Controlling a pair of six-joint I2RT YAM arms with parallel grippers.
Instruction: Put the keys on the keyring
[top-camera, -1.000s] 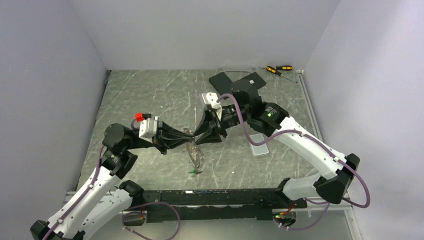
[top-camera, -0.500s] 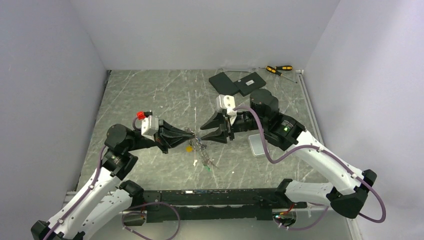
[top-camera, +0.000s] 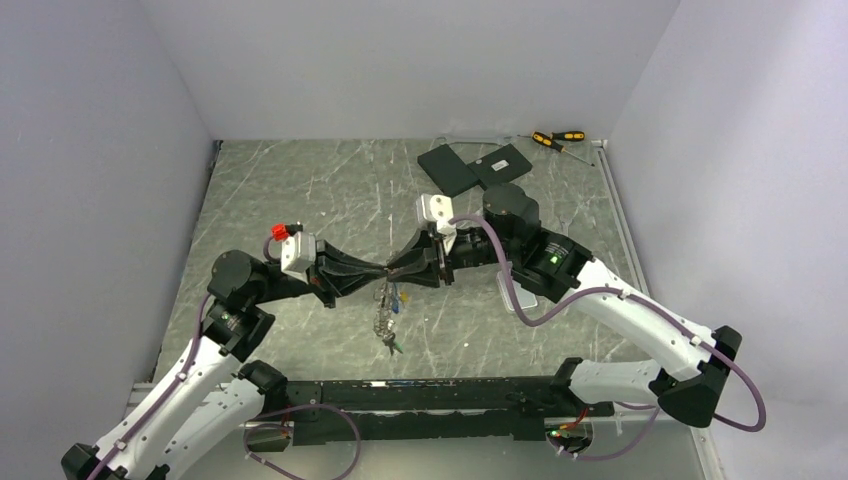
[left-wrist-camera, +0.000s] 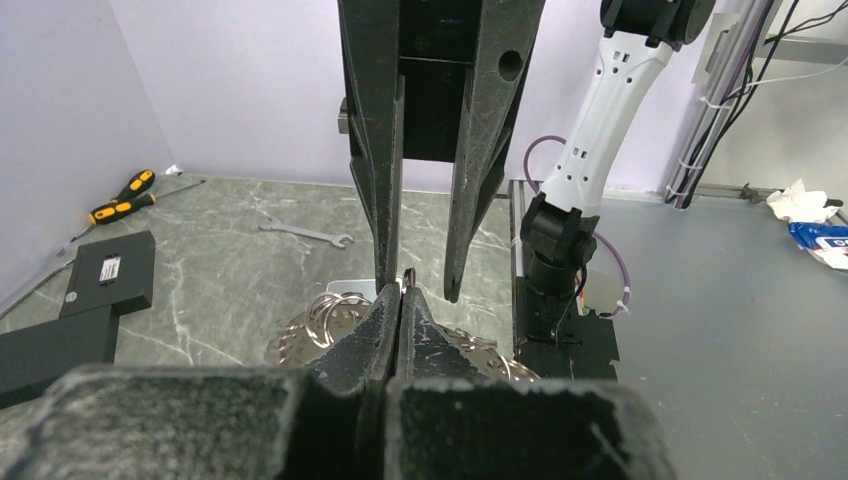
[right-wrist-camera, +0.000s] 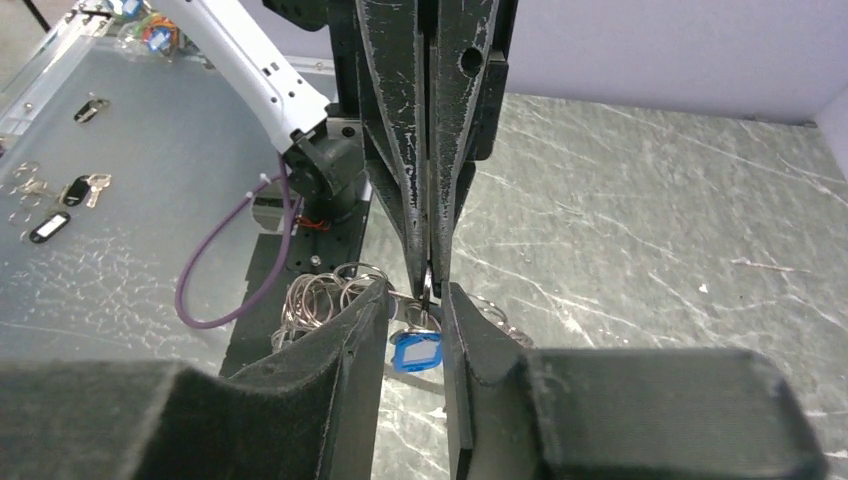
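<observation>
The keyring (top-camera: 384, 312) hangs as a bunch of metal rings and small keys from my left gripper (top-camera: 379, 270), which is shut on its thin wire; the left wrist view shows the wire pinched at the left gripper's tips (left-wrist-camera: 402, 291). A blue-tagged key (right-wrist-camera: 416, 352) dangles from the ring, and a green one (top-camera: 396, 347) hangs lowest. My right gripper (top-camera: 396, 269) faces the left one tip to tip. In its own view the right gripper (right-wrist-camera: 418, 300) is open by a narrow gap, straddling the ring wire and the blue tag. Loose rings (right-wrist-camera: 318, 294) bunch to the left.
Black boxes (top-camera: 474, 165) and yellow-and-black screwdrivers (top-camera: 556, 138) lie at the back right. A pale slab (top-camera: 506, 293) is partly under the right arm. A wrench (left-wrist-camera: 305, 233) lies on the marble. Tagged keys (right-wrist-camera: 62, 195) lie on the grey surface beyond the arm bases.
The right gripper backed off to the right with wide jaws, then came back to the left gripper's tips with jaws narrowed. The hanging bunch swung under the tips.
</observation>
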